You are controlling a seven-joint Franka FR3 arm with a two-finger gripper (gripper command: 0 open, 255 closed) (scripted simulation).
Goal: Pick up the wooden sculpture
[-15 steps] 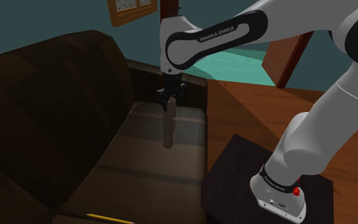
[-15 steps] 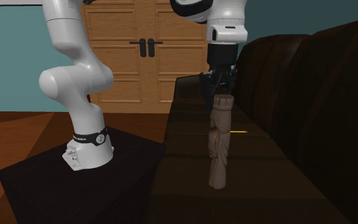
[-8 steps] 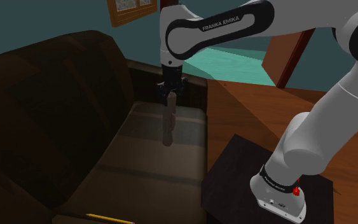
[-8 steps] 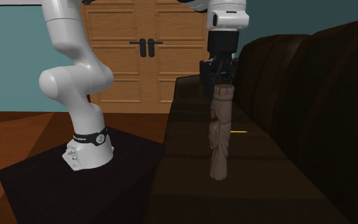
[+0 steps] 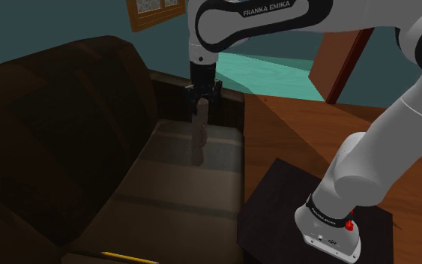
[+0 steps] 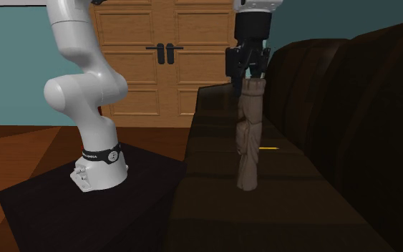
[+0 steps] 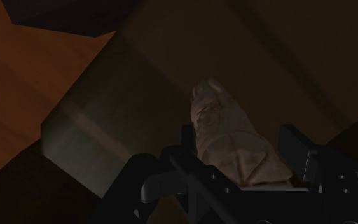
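Observation:
The tall, carved brown wooden sculpture [image 5: 199,135] [image 6: 248,136] [image 7: 234,143] hangs upright in the air above the dark brown sofa's seat [image 5: 179,187] [image 6: 264,207]. My black gripper [image 5: 201,96] [image 6: 248,71] [image 7: 238,159] is shut on the sculpture's top end, one finger on each side. In the wrist view the sculpture runs away from the fingers toward the seat cushion [image 7: 120,114] below it.
The sofa's high backrest [image 5: 59,127] [image 6: 357,107] rises beside the sculpture. A yellow pencil [image 5: 130,259] [image 6: 268,147] lies on the seat. The dark stand [image 5: 314,217] [image 6: 85,200] sits on the wooden floor next to the sofa. Wooden double doors [image 6: 160,57] stand behind.
The gripper has risen steadily with the sculpture held in it, so the sculpture's lower end now hangs higher above the sofa seat.

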